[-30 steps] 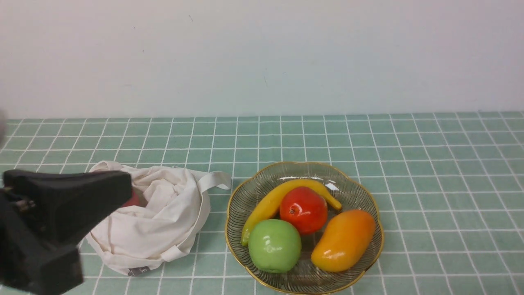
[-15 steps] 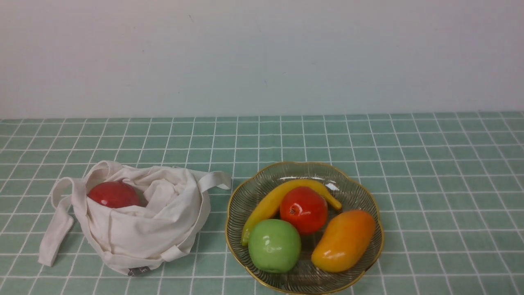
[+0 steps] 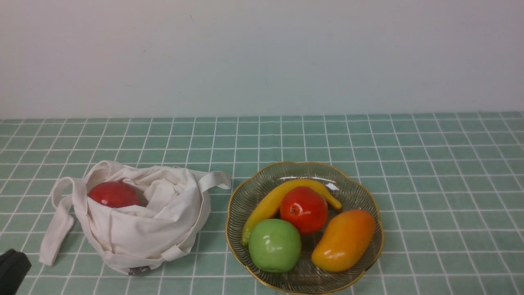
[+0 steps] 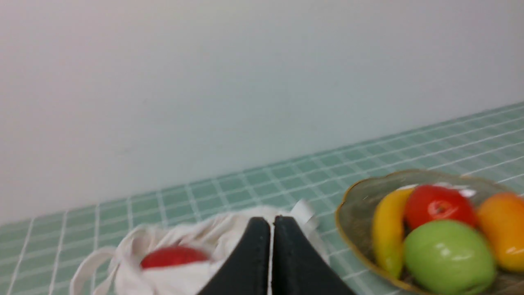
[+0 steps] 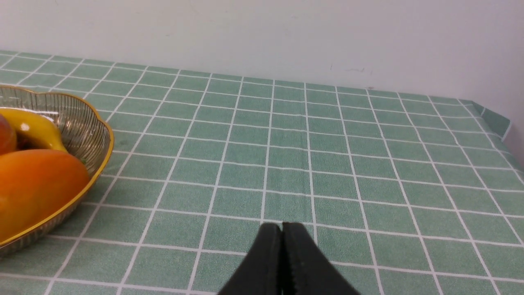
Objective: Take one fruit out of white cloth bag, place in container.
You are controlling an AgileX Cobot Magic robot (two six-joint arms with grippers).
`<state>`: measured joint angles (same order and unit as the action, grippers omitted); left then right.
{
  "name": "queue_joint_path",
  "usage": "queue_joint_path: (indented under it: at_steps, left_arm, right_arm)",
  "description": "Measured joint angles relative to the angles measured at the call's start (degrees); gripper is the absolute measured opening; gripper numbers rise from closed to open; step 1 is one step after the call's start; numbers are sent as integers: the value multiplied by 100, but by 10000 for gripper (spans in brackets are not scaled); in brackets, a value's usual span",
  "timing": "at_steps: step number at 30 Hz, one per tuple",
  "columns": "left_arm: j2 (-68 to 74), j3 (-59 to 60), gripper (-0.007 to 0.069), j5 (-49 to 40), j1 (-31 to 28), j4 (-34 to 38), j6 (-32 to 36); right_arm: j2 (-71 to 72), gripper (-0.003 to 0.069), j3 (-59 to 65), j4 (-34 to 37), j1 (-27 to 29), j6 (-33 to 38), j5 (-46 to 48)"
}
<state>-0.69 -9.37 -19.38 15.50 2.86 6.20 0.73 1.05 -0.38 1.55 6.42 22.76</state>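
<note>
The orange-yellow mango [image 3: 344, 241] lies in the clear glass bowl [image 3: 233, 205] with the gold rim, at its near right side. It also shows as the mango [image 4: 501, 229] in the left wrist view and the mango [image 5: 37, 184] in the right wrist view. The white cloth bag [image 3: 143, 229] slumps left of the bowl, mouth open, with a dark red fruit [image 3: 114, 194] inside. My left gripper [image 4: 272, 223] is shut and empty, short of the bag. My right gripper [image 5: 281, 227] is shut and empty over bare cloth right of the bowl.
A banana [image 3: 270, 203], a red apple [image 3: 303, 209] and a green apple [image 3: 274, 245] share the bowl with the mango. A black part of my left arm [image 3: 12, 268] shows at the near left corner. The green checked tablecloth [image 3: 442, 184] ends at a white wall.
A second ago my left gripper stood in front of the bag's left side. It pulled back out of the front view, and now a small part shows at the bottom left corner.
</note>
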Motion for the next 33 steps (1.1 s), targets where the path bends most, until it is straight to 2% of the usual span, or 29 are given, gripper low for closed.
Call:
queue_joint_path:
  at_steps: [5, 9, 19, 33]
  left_arm:
    - [0, 843, -8, 151, -1024, 114, -137]
    - [0, 1091, -8, 142, -1363, 213, -244]
    - [0, 1103, -8, -175, -1463, 220, -251]
    - [0, 1103, -8, -187, -1463, 122, -240]
  right_arm:
    - [0, -15, 0, 0, 0, 0, 0]
    - [0, -15, 0, 0, 0, 0, 0]
    - [0, -15, 0, 0, 0, 0, 0]
    - [0, -15, 0, 0, 0, 0, 0]
